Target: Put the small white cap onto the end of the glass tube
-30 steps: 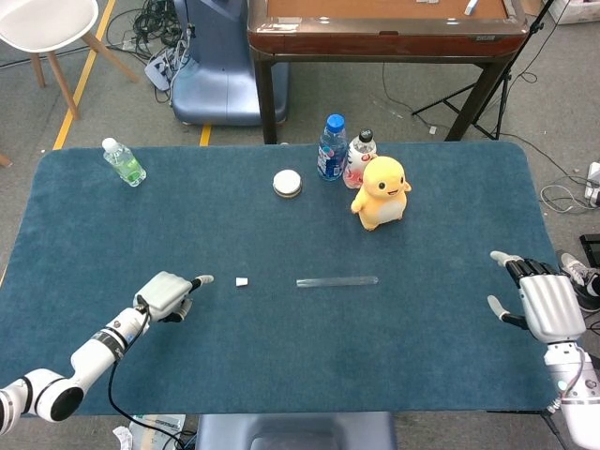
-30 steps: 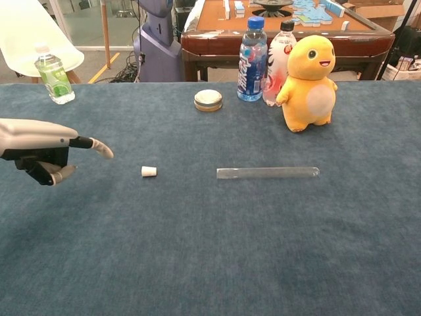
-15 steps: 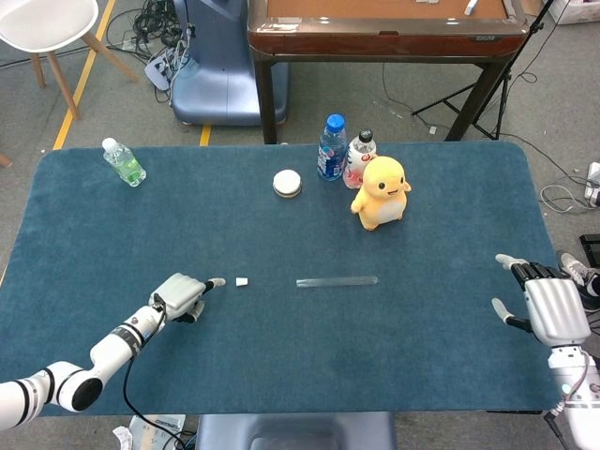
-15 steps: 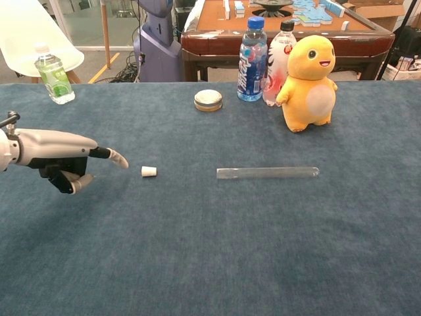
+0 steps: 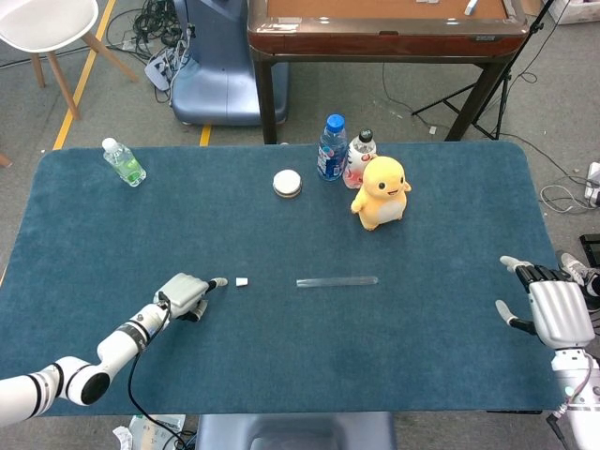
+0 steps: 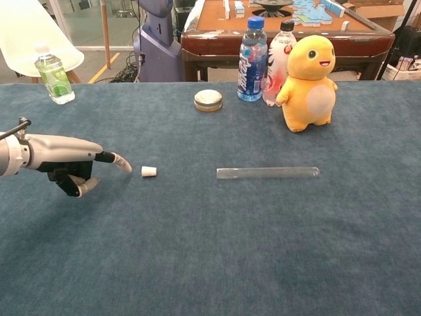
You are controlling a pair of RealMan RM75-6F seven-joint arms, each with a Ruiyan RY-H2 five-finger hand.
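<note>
The small white cap (image 6: 149, 171) lies on the blue table cloth (image 5: 281, 356), left of centre, well apart from the open left end of the glass tube (image 6: 268, 172), which lies level across the middle with its rounded end to the right. We see our left hand (image 6: 66, 160) low over the cloth just left of the cap, one finger stretched toward it and just short of touching, the rest curled under and holding nothing. Our right hand (image 5: 553, 309) hangs at the table's near right edge, fingers spread and empty.

We judge the cap light and small, likely to skid or tip if nudged, so a pinch across its sides between thumb and fingertip looks best. The tube seems stiff, smooth, breakable and apt to roll; we would take it gently around mid-length, leaving the left mouth free.

Along the far side stand a round tin (image 6: 208, 100), a blue-labelled water bottle (image 6: 251, 60), a pink-labelled bottle (image 6: 277, 64) and a yellow plush toy (image 6: 308, 83), with a green drink bottle (image 6: 53, 74) at far left.
</note>
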